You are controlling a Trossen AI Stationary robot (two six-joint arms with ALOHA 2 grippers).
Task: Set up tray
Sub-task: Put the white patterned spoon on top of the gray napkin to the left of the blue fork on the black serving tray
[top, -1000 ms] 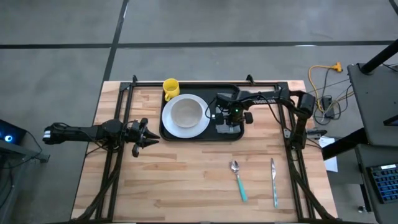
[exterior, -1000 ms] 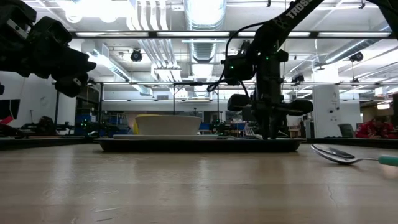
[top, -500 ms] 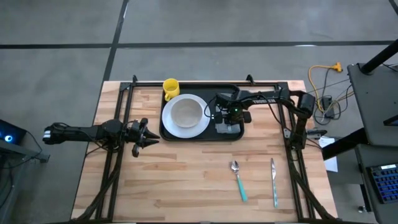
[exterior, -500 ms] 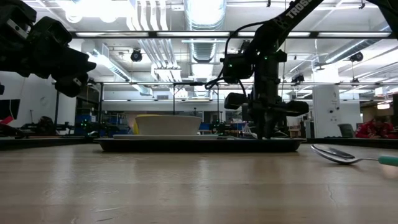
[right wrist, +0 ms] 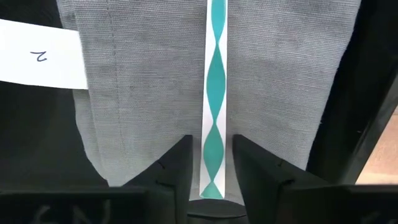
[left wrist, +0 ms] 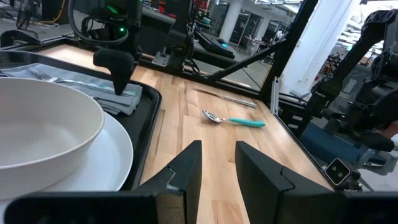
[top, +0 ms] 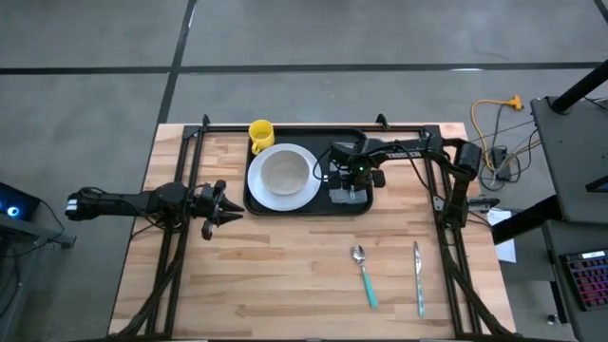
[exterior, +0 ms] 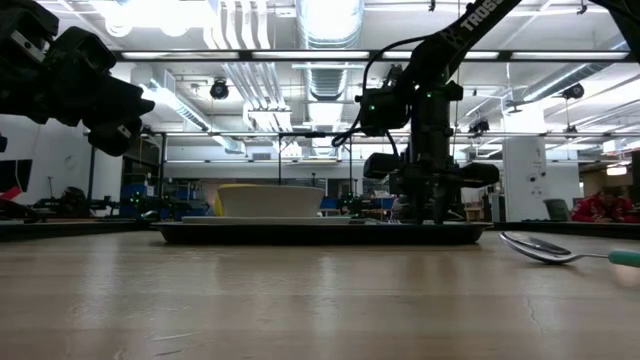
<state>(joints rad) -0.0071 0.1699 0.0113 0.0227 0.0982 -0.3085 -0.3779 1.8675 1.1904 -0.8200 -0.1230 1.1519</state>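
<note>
Now right hand (right wrist: 209, 163) straddles fork handle (right wrist: 214, 93) on napkin (right wrist: 149, 81).

open table betw tray (top: 353, 211) & spoon (top: 364, 274), knife (top: 417, 275)

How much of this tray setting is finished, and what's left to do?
Already on the tray: a white plate with a bowl, and a grey napkin. In hand: the right gripper is straddling a teal-handled fork lying on that napkin, fingers slightly apart. Left: the spoon and knife lie on the table, and the yellow mug sits at the tray's far corner. The left gripper waits, open.
</note>
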